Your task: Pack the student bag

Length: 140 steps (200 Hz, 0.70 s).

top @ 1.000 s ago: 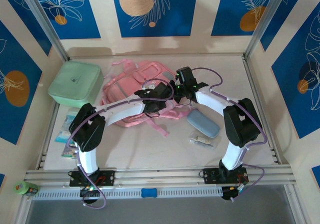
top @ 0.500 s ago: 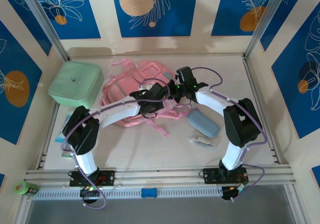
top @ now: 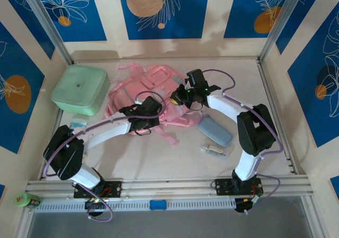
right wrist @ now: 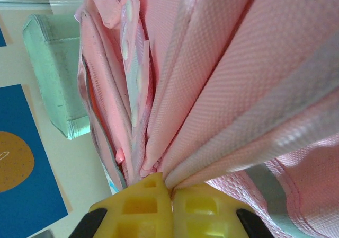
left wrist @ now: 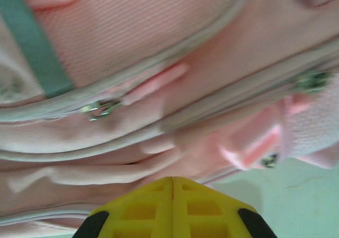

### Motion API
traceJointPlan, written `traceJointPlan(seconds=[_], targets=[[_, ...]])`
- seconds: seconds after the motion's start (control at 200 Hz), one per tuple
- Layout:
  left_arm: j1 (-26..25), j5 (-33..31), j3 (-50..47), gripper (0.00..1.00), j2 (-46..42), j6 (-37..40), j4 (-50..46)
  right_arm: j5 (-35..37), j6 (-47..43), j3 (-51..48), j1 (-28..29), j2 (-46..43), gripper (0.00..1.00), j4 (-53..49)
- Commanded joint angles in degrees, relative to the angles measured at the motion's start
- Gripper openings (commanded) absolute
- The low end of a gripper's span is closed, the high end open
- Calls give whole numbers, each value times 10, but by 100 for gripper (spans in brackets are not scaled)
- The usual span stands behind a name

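**Both pincers closed at the pink bag, and the right one has fabric**

From the top camera you see the student bag (top: 153,84) lying flat on the table (top: 169,161), back of centre toward 12 o'clock. A mint-green box (top: 79,89) sits just beside it at its 9 o'clock. A grey-blue pencil case (top: 214,130) lies near the bag at its 4 o'clock, with a small pale item (top: 214,150) (too small to name) at the case's 6 o'clock.

Your right gripper (right wrist: 168,184) is at the bag's 3 o'clock edge. In its wrist camera the yellow fingers are pressed together, and several folds of pink fabric run down into the seam between them, so it is clamped on the bag. The mint-green box shows past the fabric at 10 o'clock in that view.

Your left gripper (left wrist: 172,181) is over the bag's near edge, about 7 o'clock from the bag's middle. Its fingers meet tip to tip. The bag's pink fabric lies right at the tips, but you cannot tell whether any of it is nipped between them. A zip pull (left wrist: 100,109) lies on a seam at 10 o'clock from the tips, and bare table shows at 4 o'clock.
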Motion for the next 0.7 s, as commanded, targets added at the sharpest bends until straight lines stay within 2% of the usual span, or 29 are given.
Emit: traceJointPlan(seconds=[0.0, 0.27, 0.37, 0.48, 0.62, 0.695], targets=[[14, 4, -9, 0, -13, 35, -23, -28, -17, 26, 3, -5, 0, 12], [21, 16, 0, 0, 4, 87, 9, -22, -25, 36, 9, -5, 0, 3], [21, 36, 29, 6, 10, 86, -1, -21, -25, 35, 10, -4, 0, 1], [2, 45, 49, 17, 1, 44, 15, -23, -13, 26, 11, -6, 0, 13], [-28, 10, 86, 35, 24, 5, 15, -21, -4, 28, 15, -8, 0, 21], [-35, -8, 121, 39, 55, -9, -18, -21, -1, 36, 17, -4, 0, 13]])
